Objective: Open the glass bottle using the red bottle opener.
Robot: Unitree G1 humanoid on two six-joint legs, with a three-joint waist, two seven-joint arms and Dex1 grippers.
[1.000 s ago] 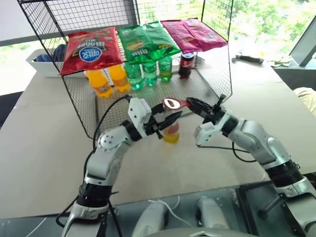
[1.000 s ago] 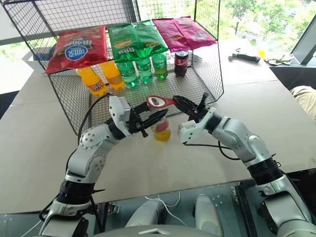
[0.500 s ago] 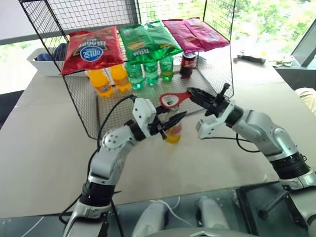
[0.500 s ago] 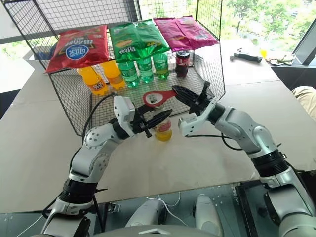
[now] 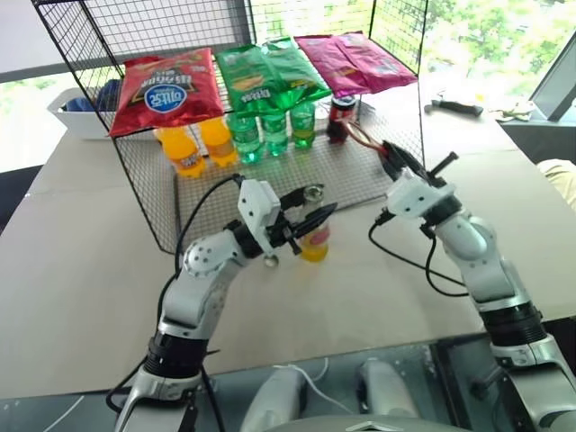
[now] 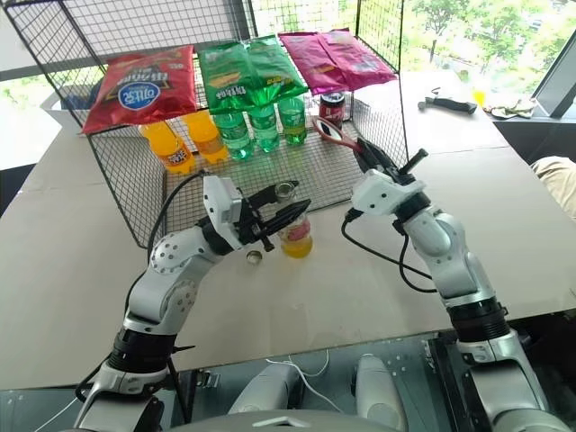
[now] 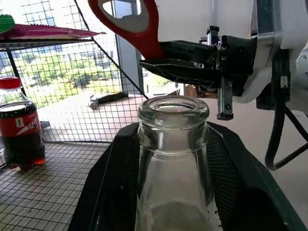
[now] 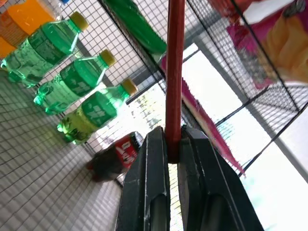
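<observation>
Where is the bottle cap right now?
In the right eye view the bottle cap lies on the table, just left of the glass bottle held by the left pincer, below its wrist.

The glass bottle (image 6: 292, 229) stands upright at frame centre, mouth open, yellow drink low inside. The red bottle opener (image 6: 331, 132) is raised upper right of it, well apart.

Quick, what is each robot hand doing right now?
Left gripper: closed around the glass bottle, holding it.
Right gripper: shut on the red bottle opener.
</observation>
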